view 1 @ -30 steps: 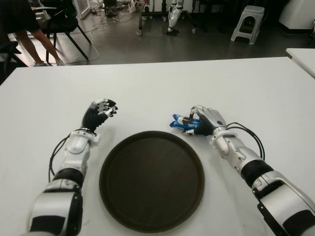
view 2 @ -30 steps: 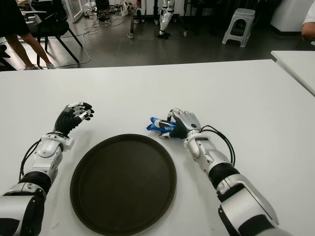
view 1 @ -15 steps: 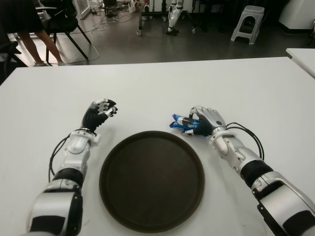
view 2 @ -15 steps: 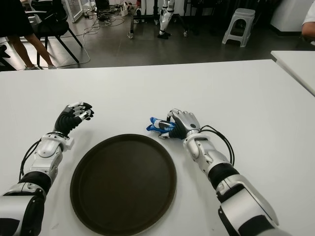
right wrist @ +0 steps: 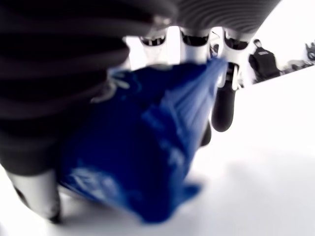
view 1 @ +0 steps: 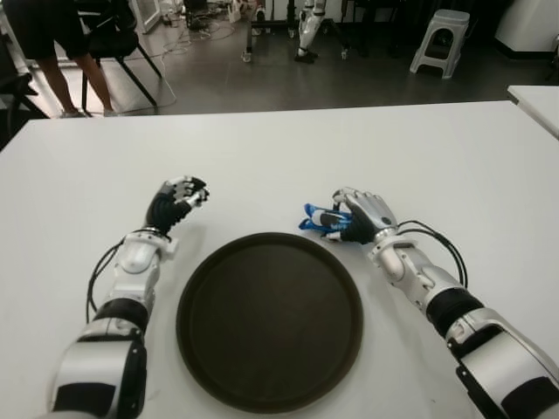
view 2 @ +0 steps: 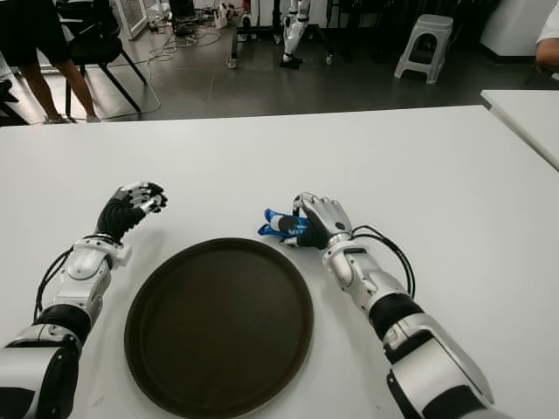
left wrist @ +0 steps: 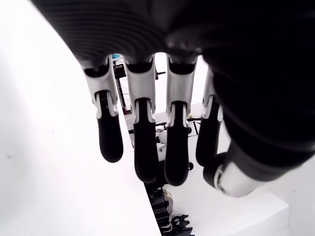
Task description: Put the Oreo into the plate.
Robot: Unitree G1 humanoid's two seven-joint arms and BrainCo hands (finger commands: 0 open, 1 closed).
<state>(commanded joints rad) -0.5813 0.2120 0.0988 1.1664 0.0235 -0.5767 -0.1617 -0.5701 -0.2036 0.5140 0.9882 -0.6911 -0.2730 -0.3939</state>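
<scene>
The round dark brown plate (view 1: 269,319) lies nearest, empty. Just beyond its rim, the right hand (view 1: 360,215) grasps the blue Oreo packet (view 1: 317,219) against the white table (view 1: 437,148). The left hand (view 1: 175,201), curled and empty, shows beyond the plate's other side.

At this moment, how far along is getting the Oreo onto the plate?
Done: the right hand has its fingers closed on the blue Oreo pack, confirmed in its wrist view. In hand: the pack is low, at the table, just beyond the plate's far rim. Left: carrying it over and letting go. The left hand shows left of the plate, curled, holding nothing.
</scene>
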